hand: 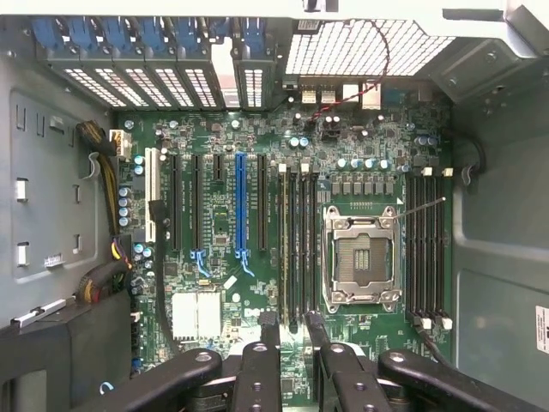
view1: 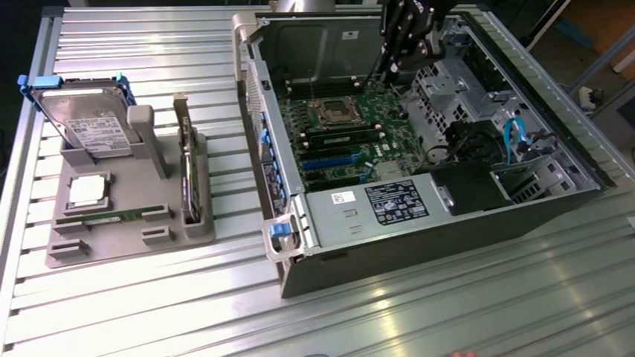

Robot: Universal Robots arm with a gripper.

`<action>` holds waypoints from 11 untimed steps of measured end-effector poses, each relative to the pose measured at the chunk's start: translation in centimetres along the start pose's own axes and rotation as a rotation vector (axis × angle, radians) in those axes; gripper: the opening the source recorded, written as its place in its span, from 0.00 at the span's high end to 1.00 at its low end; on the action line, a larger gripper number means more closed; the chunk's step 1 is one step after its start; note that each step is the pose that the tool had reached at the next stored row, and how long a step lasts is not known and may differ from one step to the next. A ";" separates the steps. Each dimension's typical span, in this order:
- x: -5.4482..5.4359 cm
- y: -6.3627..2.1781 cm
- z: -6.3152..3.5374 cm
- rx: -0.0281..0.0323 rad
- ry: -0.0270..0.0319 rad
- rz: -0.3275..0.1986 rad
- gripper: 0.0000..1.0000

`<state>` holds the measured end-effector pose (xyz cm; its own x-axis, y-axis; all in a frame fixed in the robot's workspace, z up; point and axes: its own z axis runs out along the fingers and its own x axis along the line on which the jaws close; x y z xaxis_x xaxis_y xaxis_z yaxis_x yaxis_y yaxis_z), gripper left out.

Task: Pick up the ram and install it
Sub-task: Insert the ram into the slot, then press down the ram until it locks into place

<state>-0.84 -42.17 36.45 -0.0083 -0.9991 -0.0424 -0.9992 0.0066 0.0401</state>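
The black two-fingered end effector (view1: 397,65) is hovering inside the open dark-grey computer case (view1: 397,256), above the green motherboard (hand: 223,257). In the wrist view its fingers (hand: 268,335) are standing apart over the long black memory slots (hand: 300,249) with bare board showing between them — released and carrying nothing.

The ram (view1: 100,216), a long, thin green circuit-board stick, is lying in a slot of the grey plastic holder tray (view1: 129,245) on the ribbed metal worktop (view1: 447,312), towards the exterior view's left and well apart from the end effector. So the pick-up is not yet looking begun.

To do that pick-up well, the fingers are probably needing to line up with the stick's length and close on its two flat faces near the middle, so it is not tipping. A straight lift out of the slot is seeming wise — the dark expansion card (view1: 187,171) standing on edge and the silver square processor chip (view1: 88,190) are sitting near it in the same tray.
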 end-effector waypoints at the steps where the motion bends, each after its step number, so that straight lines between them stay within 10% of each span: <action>1: 0.0 0.00 -0.01 -0.0001 0.0001 0.000 0.74; 11: 0.0 0.00 -0.01 0.0000 0.0001 0.000 0.74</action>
<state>-0.84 -42.17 36.46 -0.0082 -0.9991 -0.0423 -0.9992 0.0065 0.0401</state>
